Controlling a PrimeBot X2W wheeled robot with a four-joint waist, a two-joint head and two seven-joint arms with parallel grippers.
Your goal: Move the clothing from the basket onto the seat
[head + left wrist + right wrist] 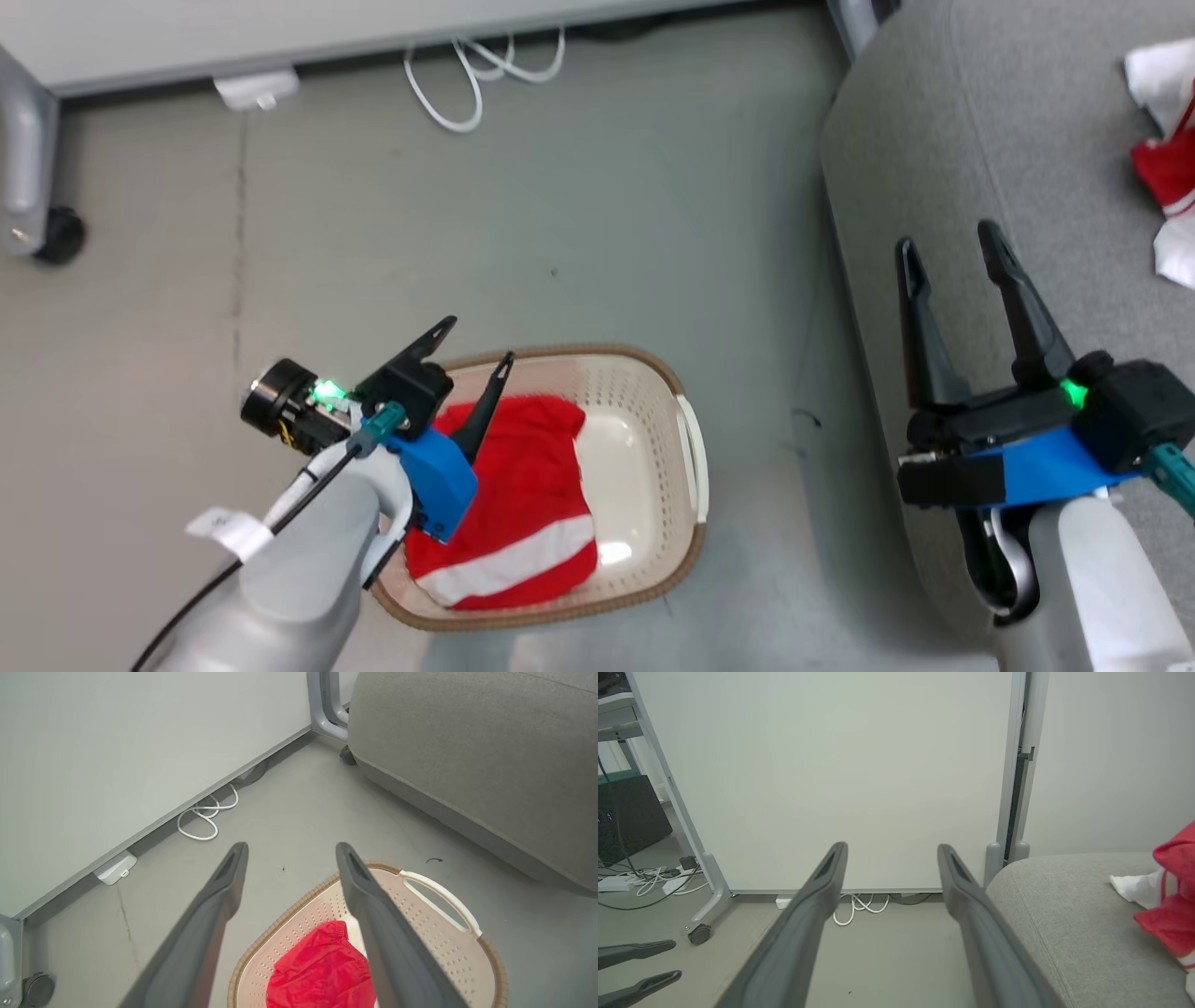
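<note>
A red garment with a white stripe (523,523) lies in the cream basket (653,392) on the floor; the left wrist view shows the same red cloth (317,975) inside the perforated basket (444,942). My left gripper (478,343) hangs open over the basket's far left part, nothing between its fingers (224,882). Another red and white garment (1167,159) lies on the grey seat (943,149) at the right, also in the right wrist view (1174,905). My right gripper (948,245) stands open and empty above the seat's left edge.
A pale partition panel (280,28) on wheeled legs (56,233) runs along the far side, with a white cable (467,84) and a small white box (254,89) on the floor beneath it. Bare grey floor (607,205) lies between basket, panel and seat.
</note>
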